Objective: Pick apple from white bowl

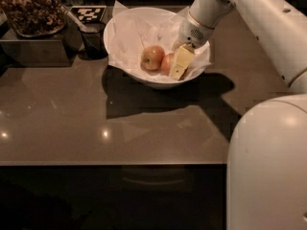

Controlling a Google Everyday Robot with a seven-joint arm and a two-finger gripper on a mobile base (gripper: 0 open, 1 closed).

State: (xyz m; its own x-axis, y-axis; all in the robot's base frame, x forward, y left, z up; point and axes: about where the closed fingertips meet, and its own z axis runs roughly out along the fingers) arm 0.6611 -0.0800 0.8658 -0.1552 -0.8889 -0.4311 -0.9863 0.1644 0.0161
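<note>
The white bowl point(125, 42), lined with crinkled white paper, stands at the back middle of the brown table. Two apples lie in it. The orange-red apple point(166, 64) is on the right, partly hidden behind my gripper. Another apple point(152, 57) with a paler patch lies just left of it, touching it. My gripper point(176, 70), with its yellow end, reaches down into the bowl from the upper right and sits right against the orange-red apple's right side.
A small dark cup point(93, 41) stands left of the bowl. A container of brown snacks point(31, 8) sits on a dark box at the far left, with a checkered tag point(88, 13) to its right. My white body point(268, 166) fills the lower right. The table's front edge point(110, 164) runs across.
</note>
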